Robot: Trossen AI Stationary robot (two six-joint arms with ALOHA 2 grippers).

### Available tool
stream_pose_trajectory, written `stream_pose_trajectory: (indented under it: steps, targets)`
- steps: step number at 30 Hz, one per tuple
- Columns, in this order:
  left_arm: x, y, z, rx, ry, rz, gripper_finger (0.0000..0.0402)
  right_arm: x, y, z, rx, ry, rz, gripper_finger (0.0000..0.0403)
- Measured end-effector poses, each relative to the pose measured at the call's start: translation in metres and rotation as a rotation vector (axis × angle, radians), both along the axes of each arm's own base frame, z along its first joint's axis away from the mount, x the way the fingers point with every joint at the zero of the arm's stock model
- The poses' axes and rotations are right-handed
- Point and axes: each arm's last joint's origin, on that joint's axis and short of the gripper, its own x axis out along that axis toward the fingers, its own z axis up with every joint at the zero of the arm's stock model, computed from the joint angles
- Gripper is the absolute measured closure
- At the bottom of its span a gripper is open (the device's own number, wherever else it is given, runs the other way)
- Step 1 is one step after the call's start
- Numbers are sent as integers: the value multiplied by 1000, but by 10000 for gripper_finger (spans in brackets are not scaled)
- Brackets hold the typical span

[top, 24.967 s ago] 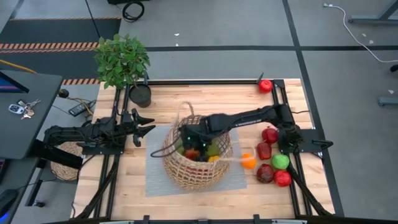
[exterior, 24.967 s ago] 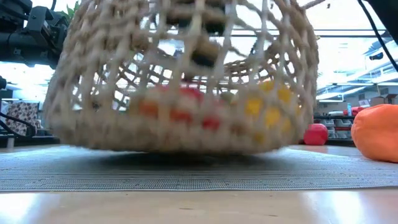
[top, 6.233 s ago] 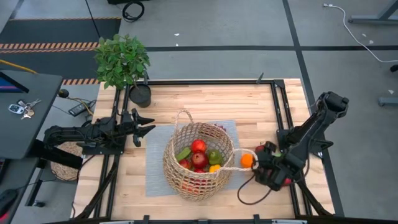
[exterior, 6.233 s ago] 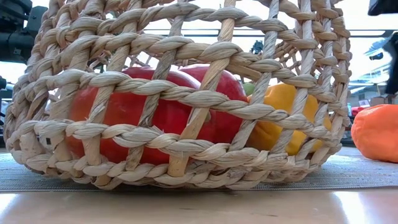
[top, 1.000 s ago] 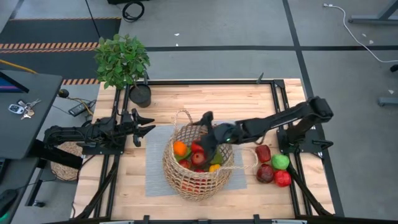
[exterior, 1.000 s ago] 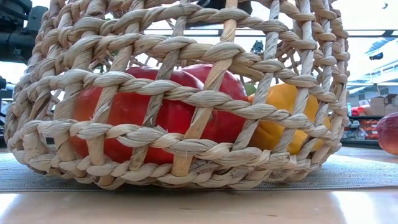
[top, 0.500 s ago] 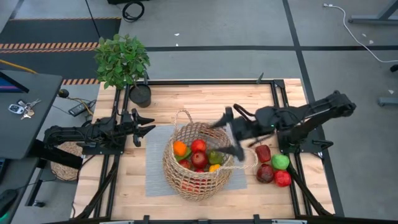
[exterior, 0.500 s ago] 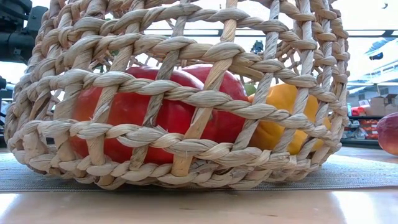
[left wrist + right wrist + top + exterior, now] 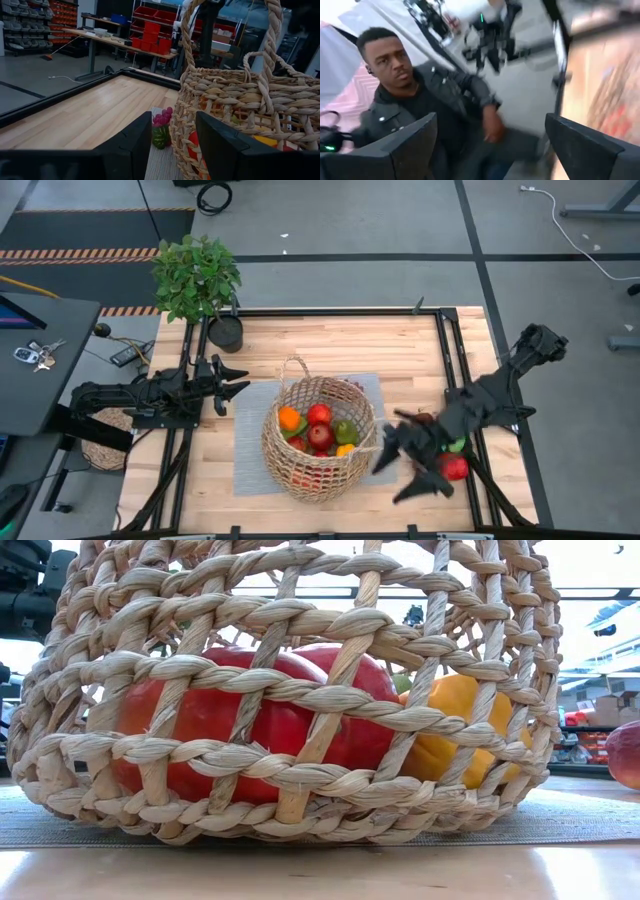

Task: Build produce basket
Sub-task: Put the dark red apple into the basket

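The tan wicker basket [image 9: 315, 438] stands on a grey mat in the middle of the table and fills the low view [image 9: 290, 690]. In it lie an orange [image 9: 289, 418], red [image 9: 319, 415], green [image 9: 345, 432] and yellow [image 9: 345, 450] produce. More red and green produce [image 9: 455, 455] lies at the table's right. My right gripper [image 9: 395, 478] is open and empty, above the table between the basket and that loose produce; its fingers show wide apart in its wrist view [image 9: 490, 120]. My left gripper [image 9: 238, 380] is open, left of the basket.
A potted plant [image 9: 197, 280] stands at the far left corner. A small pink-and-green piece [image 9: 160, 131] lies beside the basket. A red piece [image 9: 628, 752] shows at the low view's right edge. A person [image 9: 420, 110] stands beyond the table.
My right gripper has left the space over the basket, gone toward the table's right edge, then swung toward the near edge beside the loose produce. The orange lies still in the basket. The basket has moved a little.
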Motion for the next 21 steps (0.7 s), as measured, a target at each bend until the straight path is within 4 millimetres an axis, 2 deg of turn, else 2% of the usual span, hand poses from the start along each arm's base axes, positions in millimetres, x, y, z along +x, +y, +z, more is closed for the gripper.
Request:
stream_pose_trajectory:
  steps: [6,10,15,21]
  targets:
    - [0,0,0,0,0,0,241,-18,37,-27,64,299,-51,30]
    - [0,0,0,0,0,0,241,-36,45,-51,18,559,-178,31]
    - [0,0,0,0,0,0,241,-69,35,-70,-86,855,-387,44]
    - [0,0,0,0,0,0,241,-96,9,-74,-239,1054,-573,65]
